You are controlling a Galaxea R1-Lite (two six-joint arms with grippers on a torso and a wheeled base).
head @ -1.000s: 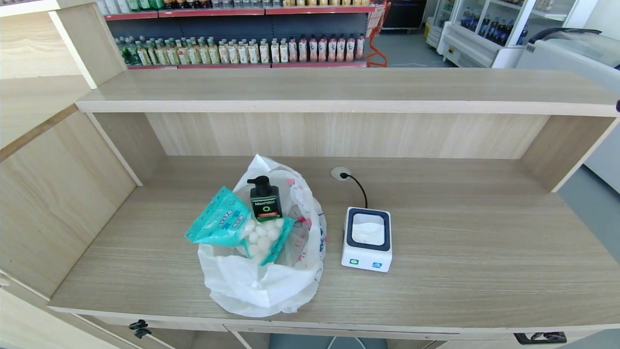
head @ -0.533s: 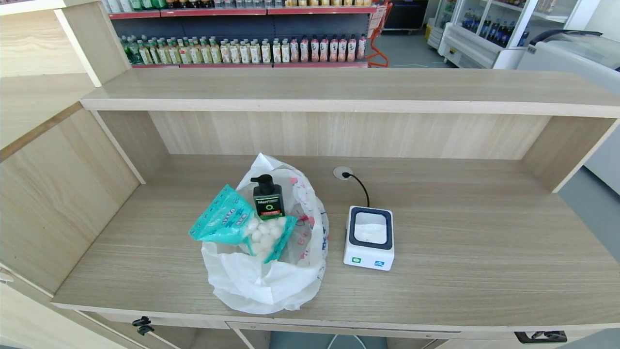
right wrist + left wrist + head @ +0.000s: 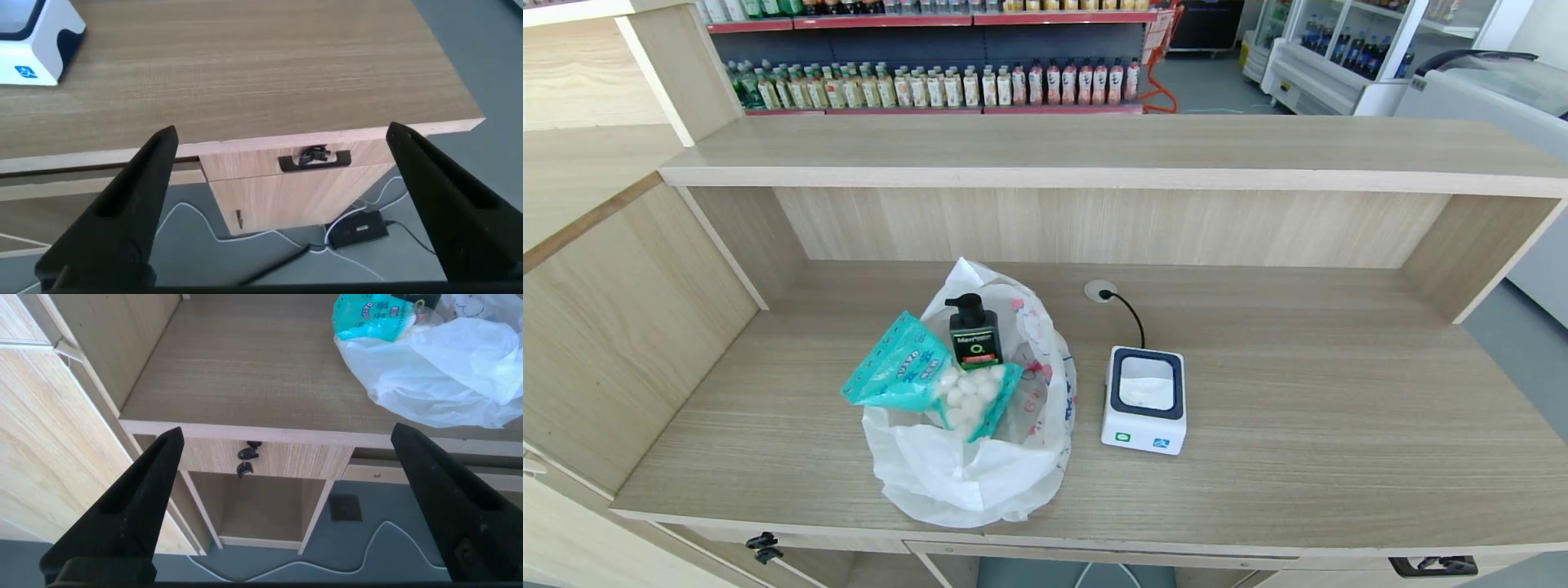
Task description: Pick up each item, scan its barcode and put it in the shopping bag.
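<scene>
Wooden counter (image 3: 1339, 425): shopping bag (image 3: 947, 482), scanner (image 3: 1145, 400).

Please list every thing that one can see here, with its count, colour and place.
counter: 1, light wood, bears the rest.
shopping bag: 1, white, on the counter, open.
pump bottle: 1, black, upright in the bag.
packet of white balls: 1, teal, in the bag's mouth.
scanner: 1, white with dark frame, right of the bag.
cable: 1, black, behind the scanner.
shelf bottles: many, mixed colours, store shelf behind.
left gripper: 1, black, open, before the counter's front edge.
right gripper: 1, black, open, before the front edge.
</scene>
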